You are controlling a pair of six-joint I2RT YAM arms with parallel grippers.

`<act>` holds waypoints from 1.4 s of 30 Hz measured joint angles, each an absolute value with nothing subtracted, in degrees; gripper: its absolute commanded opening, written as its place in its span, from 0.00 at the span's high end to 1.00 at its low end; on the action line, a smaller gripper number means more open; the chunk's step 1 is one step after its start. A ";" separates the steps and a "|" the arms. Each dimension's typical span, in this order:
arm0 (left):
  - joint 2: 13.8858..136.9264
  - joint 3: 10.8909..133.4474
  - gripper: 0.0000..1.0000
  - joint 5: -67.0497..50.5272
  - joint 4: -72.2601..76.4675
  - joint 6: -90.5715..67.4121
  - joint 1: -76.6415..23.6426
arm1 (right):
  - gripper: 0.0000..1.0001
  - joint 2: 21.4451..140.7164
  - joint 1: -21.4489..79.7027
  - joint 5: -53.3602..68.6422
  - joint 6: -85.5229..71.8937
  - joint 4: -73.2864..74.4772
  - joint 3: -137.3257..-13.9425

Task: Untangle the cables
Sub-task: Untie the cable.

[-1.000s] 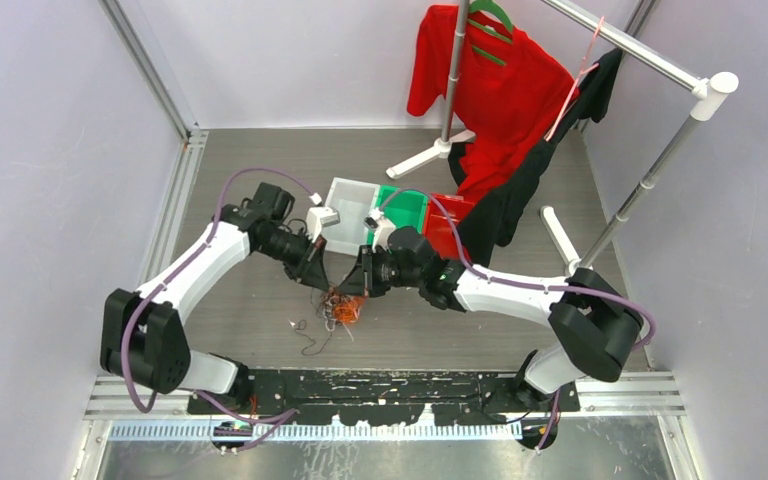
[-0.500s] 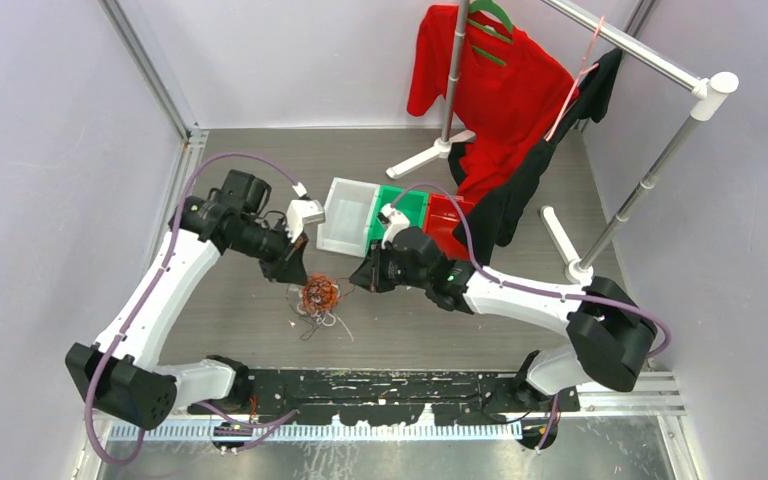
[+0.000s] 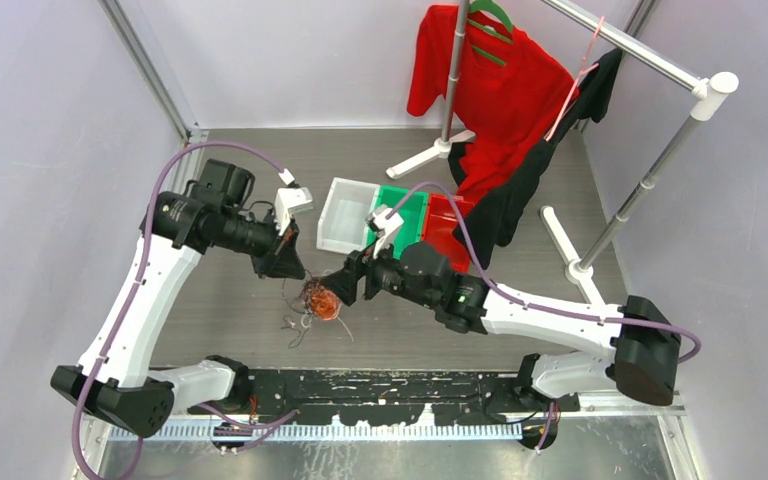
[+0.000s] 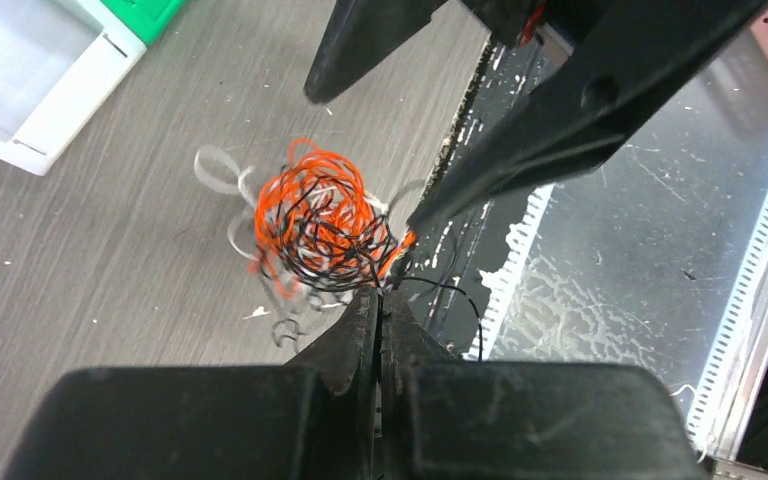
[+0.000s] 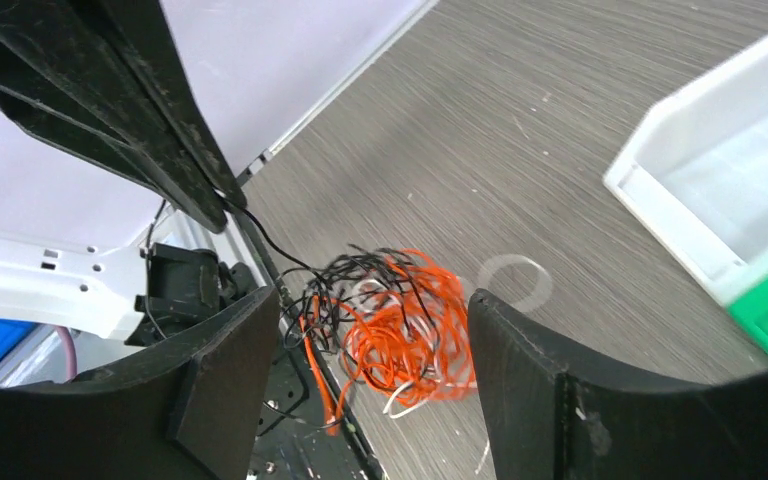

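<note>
the cables, a curly orange, black and white bunch, are over the middle of the tabletop, just in front of the white bin. the left fingers are pressed together, pinching 1 black strand that runs from their tips into the bunch. the right fingers stand wide apart, 1 on each side of the bunch, not clamping it. whether the bunch touches the tabletop, i cannot tell.

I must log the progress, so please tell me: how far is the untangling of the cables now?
Done: nothing clearly; the cables are one knotted ball, and the white bin looks empty. In hand: the left gripper is shut on a black strand at the ball's edge, and the right gripper is open close to the ball. Left: pulling every wire apart.
</note>
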State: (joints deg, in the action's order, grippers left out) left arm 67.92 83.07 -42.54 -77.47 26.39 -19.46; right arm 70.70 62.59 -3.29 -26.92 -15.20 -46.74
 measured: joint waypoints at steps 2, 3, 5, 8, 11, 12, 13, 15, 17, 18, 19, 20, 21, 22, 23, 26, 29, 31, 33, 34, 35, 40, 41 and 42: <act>67.92 83.37 1.00 -43.16 -78.08 25.89 -19.46 | 0.27 72.49 63.79 -3.09 -25.85 -16.71 -47.79; 67.92 83.59 1.00 -43.59 -78.28 25.67 -19.46 | 0.27 73.52 64.20 -3.03 -25.45 -17.19 -48.49; 67.92 84.23 1.00 -44.27 -78.54 25.21 -19.46 | 0.28 75.44 64.75 -2.98 -24.84 -18.37 -49.69; 67.92 85.23 1.00 -45.39 -78.89 24.08 -19.46 | 0.33 77.91 65.21 -3.42 -23.94 -20.14 -51.13; 67.92 86.24 1.00 -46.37 -79.26 23.14 -19.46 | 0.37 79.72 65.21 -4.38 -23.62 -22.02 -52.14; 67.96 86.63 1.00 -46.57 -79.37 22.92 -19.46 | 0.37 80.36 65.21 -4.73 -23.55 -22.76 -52.47; 68.03 87.15 1.00 -46.70 -79.55 22.76 -19.46 | 0.37 81.08 65.28 -5.10 -23.44 -23.44 -52.82; 68.20 88.40 1.00 -46.92 -79.85 22.50 -19.46 | 0.37 82.32 65.41 -5.63 -23.33 -24.49 -53.23; 68.47 90.06 1.00 -47.59 -80.23 21.71 -19.44 | 0.37 83.74 65.58 -6.33 -23.14 -25.54 -53.43; 68.66 90.94 1.00 -47.79 -80.44 21.39 -19.46 | 0.37 84.51 65.69 -6.72 -23.07 -25.96 -53.43; 68.97 92.09 1.00 -48.01 -80.75 21.06 -19.46 | 0.37 85.32 65.80 -7.25 -23.07 -26.52 -53.41; 69.36 93.47 1.00 -48.12 -80.93 20.80 -19.46 | 0.37 86.13 65.87 -7.81 -23.07 -27.18 -53.23; 69.73 94.85 1.00 -48.21 -80.95 20.47 -19.46 | 0.37 86.70 65.91 -8.47 -23.09 -28.29 -52.58; 70.32 96.79 1.00 -48.23 -81.65 20.05 -19.44 | 0.37 86.96 65.91 -9.13 -23.16 -29.08 -51.66; 70.85 98.63 1.00 -48.42 -81.93 19.79 -19.46 | 0.36 87.09 65.91 -9.78 -23.22 -29.61 -50.65; 72.36 105.14 1.00 -49.23 -82.24 19.16 -19.46 | 0.34 87.44 65.91 -11.70 -23.75 -30.39 -47.13; 72.82 110.48 1.00 -49.21 -82.65 18.41 -19.46 | 0.34 87.79 65.91 -13.37 -24.36 -31.05 -43.79; 73.21 113.65 1.00 -49.01 -83.15 18.33 -19.46 | 0.33 87.79 65.89 -14.44 -24.62 -31.29 -41.93; 73.84 116.55 1.00 -48.66 -83.33 18.35 -19.46 | 0.33 87.79 65.89 -15.09 -25.19 -31.66 -40.47; 74.37 118.24 1.00 -48.05 -83.53 18.35 -19.46 | 0.33 87.79 65.89 -15.29 -25.45 -31.75 -39.94; 74.76 119.52 1.00 -47.46 -83.53 18.37 -19.46 | 0.32 87.79 65.89 -15.51 -25.82 -31.92 -39.24; 76.55 126.89 1.00 -43.11 -83.42 18.44 -19.46 | 0.34 88.29 65.89 -16.19 -27.29 -32.36 -37.78; 76.58 128.05 1.00 -42.04 -83.29 18.46 -19.46 | 0.34 88.64 65.89 -16.27 -27.59 -32.62 -37.76; 76.49 129.03 1.00 -40.99 -83.05 18.44 -19.46 | 0.35 88.95 65.89 -16.53 -27.83 -32.84 -37.76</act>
State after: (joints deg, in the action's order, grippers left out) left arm 76.49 129.03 -40.99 -83.05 18.44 -19.46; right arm 88.95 65.89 -16.53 -27.83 -32.84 -37.76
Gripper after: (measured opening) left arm 0.009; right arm 0.665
